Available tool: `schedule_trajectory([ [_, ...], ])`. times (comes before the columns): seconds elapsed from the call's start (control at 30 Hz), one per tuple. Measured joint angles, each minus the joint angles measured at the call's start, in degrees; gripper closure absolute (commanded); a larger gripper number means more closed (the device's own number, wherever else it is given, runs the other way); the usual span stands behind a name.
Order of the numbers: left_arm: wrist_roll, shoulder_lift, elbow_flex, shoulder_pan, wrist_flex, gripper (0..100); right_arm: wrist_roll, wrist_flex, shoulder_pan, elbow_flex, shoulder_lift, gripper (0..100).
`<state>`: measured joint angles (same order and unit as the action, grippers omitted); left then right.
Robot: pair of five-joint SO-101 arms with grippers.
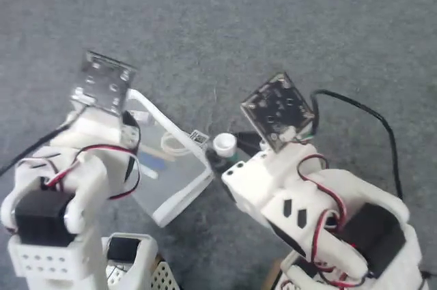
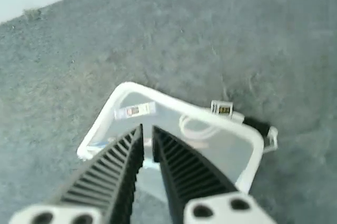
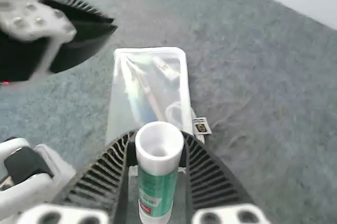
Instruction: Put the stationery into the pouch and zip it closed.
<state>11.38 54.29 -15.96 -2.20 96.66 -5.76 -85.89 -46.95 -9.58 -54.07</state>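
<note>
While the right gripper (image 3: 158, 140) clamps the glue stick (image 3: 156, 182) between its jaws, cap end leading, the clear pouch (image 3: 150, 81) lies just to its left on the grey carpet (image 1: 273, 31), its long axis running on from the cap. The left gripper (image 2: 147, 129) hangs over the pouch's left part, jaws narrowed to a slit; whether they pinch the plastic I cannot tell.
</note>
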Motion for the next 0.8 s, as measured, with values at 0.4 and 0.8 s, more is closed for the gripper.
schedule_trajectory([
  [0.4,14.51,0.00,-20.13,2.90,-0.53,77,-4.66,20.75,14.42,-28.40,-22.77,99.3],
  [0.8,18.81,0.00,-38.86,13.01,-9.67,77,-9.41,27.52,14.68,-39.38,-28.04,99.3],
])
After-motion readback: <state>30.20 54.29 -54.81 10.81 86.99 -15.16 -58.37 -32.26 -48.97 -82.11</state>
